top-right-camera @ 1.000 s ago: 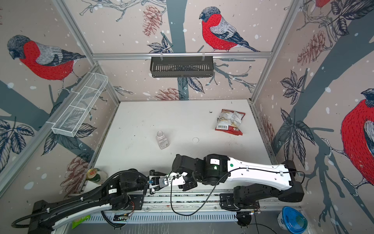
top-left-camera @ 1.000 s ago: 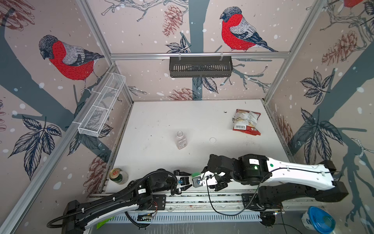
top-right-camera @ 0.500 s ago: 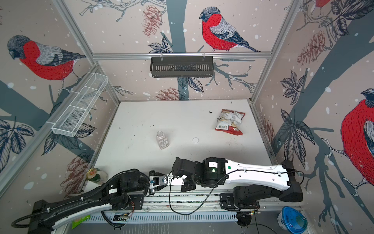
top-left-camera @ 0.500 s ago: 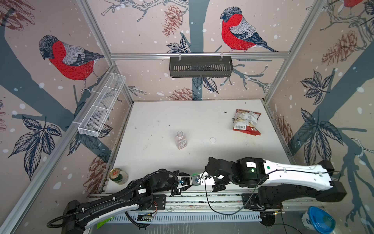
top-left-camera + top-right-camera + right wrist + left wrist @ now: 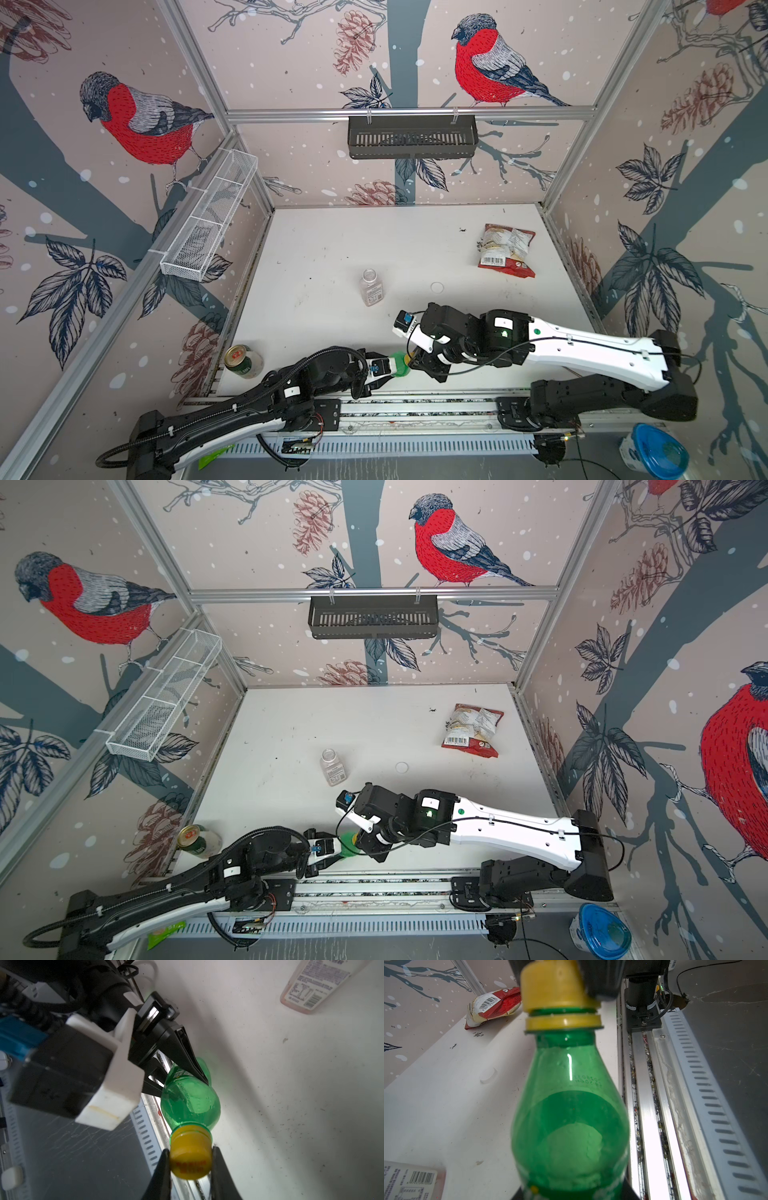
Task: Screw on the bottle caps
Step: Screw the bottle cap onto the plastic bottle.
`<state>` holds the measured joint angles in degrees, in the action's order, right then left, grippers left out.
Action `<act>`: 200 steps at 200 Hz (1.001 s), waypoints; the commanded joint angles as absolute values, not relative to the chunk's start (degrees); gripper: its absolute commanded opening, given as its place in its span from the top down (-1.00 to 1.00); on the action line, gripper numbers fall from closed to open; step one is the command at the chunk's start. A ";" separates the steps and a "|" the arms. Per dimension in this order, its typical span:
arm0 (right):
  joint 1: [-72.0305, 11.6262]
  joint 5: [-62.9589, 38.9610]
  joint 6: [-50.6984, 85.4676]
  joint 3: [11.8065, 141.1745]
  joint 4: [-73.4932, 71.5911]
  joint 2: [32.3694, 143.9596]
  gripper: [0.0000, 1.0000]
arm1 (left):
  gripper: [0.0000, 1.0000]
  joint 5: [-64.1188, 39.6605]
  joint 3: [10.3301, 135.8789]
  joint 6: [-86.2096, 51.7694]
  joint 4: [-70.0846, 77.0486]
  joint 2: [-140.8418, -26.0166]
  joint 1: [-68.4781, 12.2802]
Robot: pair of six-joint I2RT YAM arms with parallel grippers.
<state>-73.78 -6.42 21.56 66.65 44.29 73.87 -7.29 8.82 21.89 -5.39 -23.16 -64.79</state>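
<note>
snack bag [image 5: 492, 1004]: barcode, digits illegible | orange-yellow cap [image 5: 190, 1159]: red print, illegible

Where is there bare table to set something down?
Bare: far table behind clear bottle and snack bag; left stretch between clear bottle and can. Crowded: near edge, where left gripper holds green bottle, right gripper its yellow cap.

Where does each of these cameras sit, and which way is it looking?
Top views: one stereo head high above the front rail, looking down at the white table; left arm and right arm show.
Left wrist: on the left arm, looking along the translucent green plastic bottle to its orange-yellow screw cap; own fingers show.
Right wrist: on the right arm, looking past the right gripper, shut on the cap, to the left gripper holding the bottle.
Shared: both wrist views show bottle and cap.
</note>
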 commanded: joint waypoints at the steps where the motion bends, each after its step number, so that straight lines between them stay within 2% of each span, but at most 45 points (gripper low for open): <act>1: -72.92 -6.17 35.66 68.97 38.60 76.51 1.00 | 0.87 -11.16 9.18 25.00 3.16 -22.96 -65.04; 18: -72.11 -5.83 42.11 71.54 43.39 79.50 1.00 | 0.88 -11.19 9.23 25.14 3.16 -23.03 -65.06; 46: -67.70 -14.64 50.20 73.39 48.67 84.71 1.00 | 0.88 -11.05 9.23 25.40 3.30 -23.20 -65.04; 103: -66.50 -18.19 55.55 71.81 45.27 84.16 0.96 | 0.88 -10.67 9.18 25.58 2.98 -22.50 -65.04; 123: -66.00 -19.03 55.80 71.08 43.69 83.36 0.76 | 0.88 -10.72 9.21 25.58 2.90 -22.34 -65.08; 154: -65.92 -12.40 48.51 73.89 47.51 80.35 0.11 | 0.88 -10.81 9.23 25.58 2.90 -22.42 -65.06; 167: -65.74 -7.68 42.65 74.91 49.69 77.94 -0.06 | 0.89 -10.87 9.23 25.58 2.88 -22.35 -65.04; 176: -65.91 -4.81 38.02 74.76 50.33 75.76 -0.26 | 0.88 -10.95 9.25 25.58 2.90 -22.41 -65.04; 200: -65.98 -2.32 25.15 74.57 51.23 70.25 -0.42 | 0.89 -11.00 9.23 25.49 2.90 -22.47 -65.06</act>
<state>-65.73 -9.37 40.64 74.00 50.04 74.06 -9.13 8.93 24.69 -0.32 -22.41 -65.06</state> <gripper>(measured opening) 0.703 0.388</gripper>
